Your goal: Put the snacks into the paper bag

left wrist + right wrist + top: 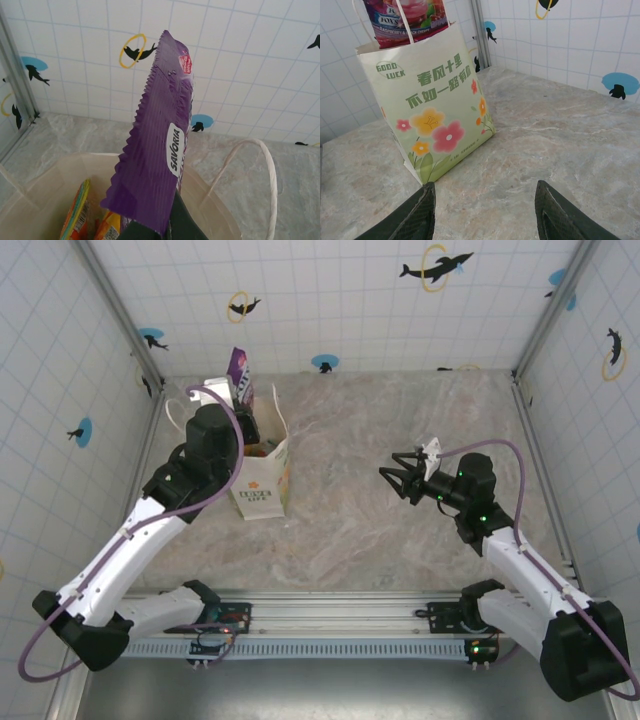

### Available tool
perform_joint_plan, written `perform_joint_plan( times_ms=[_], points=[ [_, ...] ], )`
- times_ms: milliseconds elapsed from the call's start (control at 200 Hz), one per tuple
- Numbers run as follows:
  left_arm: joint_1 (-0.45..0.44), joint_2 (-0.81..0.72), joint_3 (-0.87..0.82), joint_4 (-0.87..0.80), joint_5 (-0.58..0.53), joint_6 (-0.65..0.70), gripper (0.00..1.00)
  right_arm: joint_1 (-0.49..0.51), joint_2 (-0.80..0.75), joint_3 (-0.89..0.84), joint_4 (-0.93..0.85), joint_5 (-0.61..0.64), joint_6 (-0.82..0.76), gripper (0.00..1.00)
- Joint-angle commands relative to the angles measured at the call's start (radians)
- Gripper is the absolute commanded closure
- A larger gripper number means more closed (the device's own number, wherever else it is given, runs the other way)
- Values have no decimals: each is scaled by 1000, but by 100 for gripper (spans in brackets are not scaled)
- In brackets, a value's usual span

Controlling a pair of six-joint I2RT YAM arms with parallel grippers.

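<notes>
Our left tool (167,226) pinches the purple packet (155,150) over the paper bag (435,100), right tool (482,210) gaping empty; next we lower, release.

- The purple packet (155,145) carries "SAVORIA" in dark letters on a white oval running up its side. A small red badge near its top is too small to read.
- In the right wrist view its face reads "FOX'S" and "RASPBERRY & BLACK CHERRY".
- The paper bag (440,100) says "GOOD LUCK" in green, beside green Chinese lettering, "春风十里 不如一路有你".
- The fine print under the bag's printed flowers can't be made out.
</notes>
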Motion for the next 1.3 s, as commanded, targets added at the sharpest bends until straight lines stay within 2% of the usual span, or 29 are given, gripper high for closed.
perform_joint_plan(
  times_ms=[0, 180, 410, 691, 906, 956, 1061, 1296],
  points=[
    [13, 4, -13, 27, 47, -41, 100, 5, -3, -26, 7, 10, -16, 46],
    [25, -1, -76, 91, 75, -48, 100, 6, -13, -37, 2, 15, -18, 46],
    [33, -9, -67, 71, 151, -100, 100, 6, -25, -43, -5, 21, -24, 46],
    [33, -48, -151, 172, 132, -96, 100, 11, -17, -49, 8, 21, -18, 46],
    [33, -35, -154, 150, 118, -131, 100, 14, -23, -52, 6, 24, -17, 46],
    [33, -33, -148, 140, 114, -137, 94, 15, -23, -52, 7, 24, -16, 46],
    [33, -35, -127, 120, 90, -144, 76, 17, -20, -48, 7, 26, -8, 46],
    [53, -3, 27, -42, 67, -127, 60, 28, 7, -24, 15, 24, 22, 46]
  ],
)
